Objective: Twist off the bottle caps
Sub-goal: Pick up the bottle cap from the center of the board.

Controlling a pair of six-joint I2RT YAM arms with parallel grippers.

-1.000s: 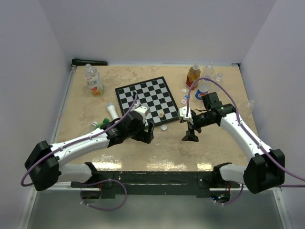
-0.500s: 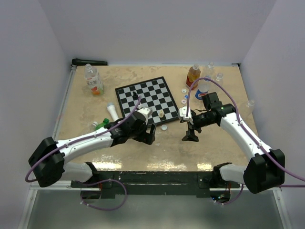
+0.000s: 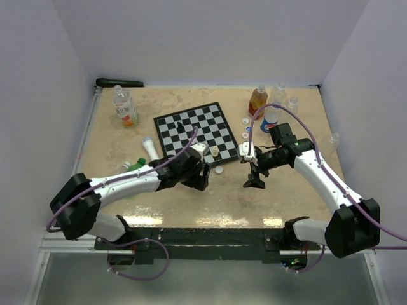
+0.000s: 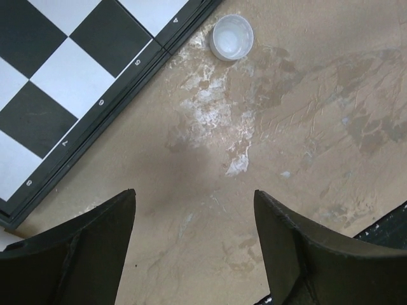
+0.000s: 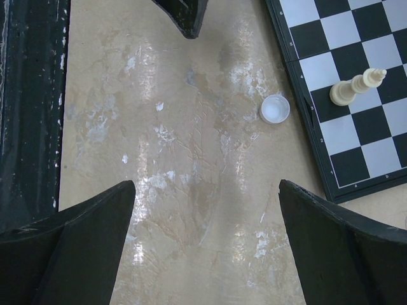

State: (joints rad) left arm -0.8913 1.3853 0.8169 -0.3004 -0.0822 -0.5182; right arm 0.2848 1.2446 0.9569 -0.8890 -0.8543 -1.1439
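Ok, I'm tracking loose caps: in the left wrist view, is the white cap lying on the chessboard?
No, the white cap lies on the bare table, just off the edge of the chessboard.

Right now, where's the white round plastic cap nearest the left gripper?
The white cap lies mid-table in the top view, off the black-and-white chessboard's near edge, near the left gripper.

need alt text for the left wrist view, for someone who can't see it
A small white bottle cap lies alone on the tan table, just off the edge of a black-and-white chessboard that fills the upper left. The left gripper hangs over bare table nearer the camera, jaws open and empty.
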